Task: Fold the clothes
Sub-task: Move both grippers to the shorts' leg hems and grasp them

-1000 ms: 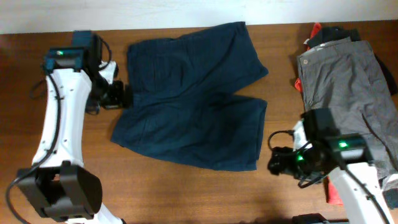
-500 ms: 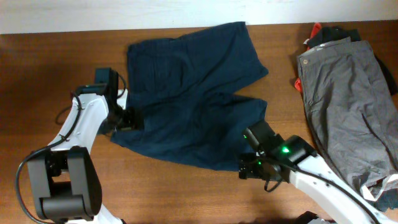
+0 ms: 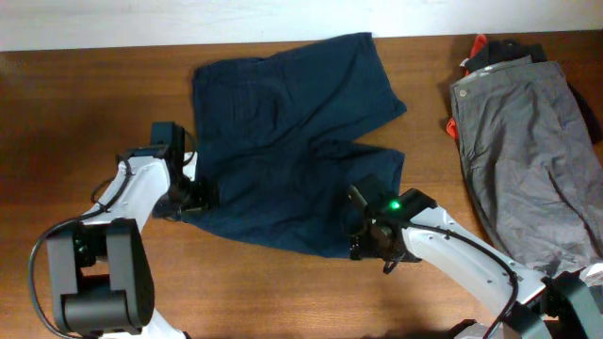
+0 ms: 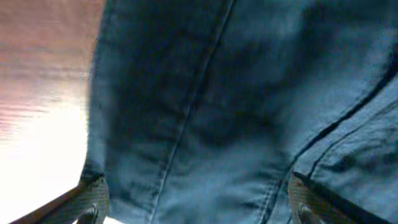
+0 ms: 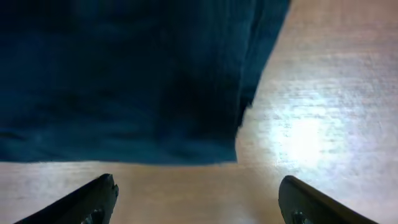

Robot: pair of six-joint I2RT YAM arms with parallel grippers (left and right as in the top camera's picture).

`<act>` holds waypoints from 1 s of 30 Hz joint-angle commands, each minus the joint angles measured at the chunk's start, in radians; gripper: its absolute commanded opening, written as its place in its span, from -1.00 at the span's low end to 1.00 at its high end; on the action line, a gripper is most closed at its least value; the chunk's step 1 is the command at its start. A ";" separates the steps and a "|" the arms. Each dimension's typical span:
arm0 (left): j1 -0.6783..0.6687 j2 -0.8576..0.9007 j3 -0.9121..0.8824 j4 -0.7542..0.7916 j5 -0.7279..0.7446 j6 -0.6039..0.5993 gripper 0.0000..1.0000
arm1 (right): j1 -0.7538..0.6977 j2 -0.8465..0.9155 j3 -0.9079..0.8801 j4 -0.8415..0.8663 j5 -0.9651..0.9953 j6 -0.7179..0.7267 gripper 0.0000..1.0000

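Observation:
The dark navy-blue shorts (image 3: 292, 141) lie spread flat on the wooden table, waist to the left, two legs to the right. My left gripper (image 3: 200, 196) is open at the lower left corner of the shorts; in its wrist view the fabric (image 4: 205, 112) fills the frame between the spread fingers (image 4: 196, 199). My right gripper (image 3: 363, 247) is open just past the lower leg's hem corner. In its wrist view the hem (image 5: 124, 87) lies ahead of the fingers (image 5: 199, 202), with bare table between them.
Grey trousers (image 3: 528, 160) lie at the right of the table over red and black garments (image 3: 485, 52). The wooden table (image 3: 66, 113) shows bare at the left and along the front edge.
Both arms have swung in toward the shorts. The left gripper moved down to the lower left corner; the right gripper moved left from beside the grey trousers to the lower leg's hem.

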 commanded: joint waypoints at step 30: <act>0.000 -0.009 -0.101 0.058 0.012 -0.011 -0.99 | 0.008 0.007 -0.156 0.251 0.020 -0.045 -0.10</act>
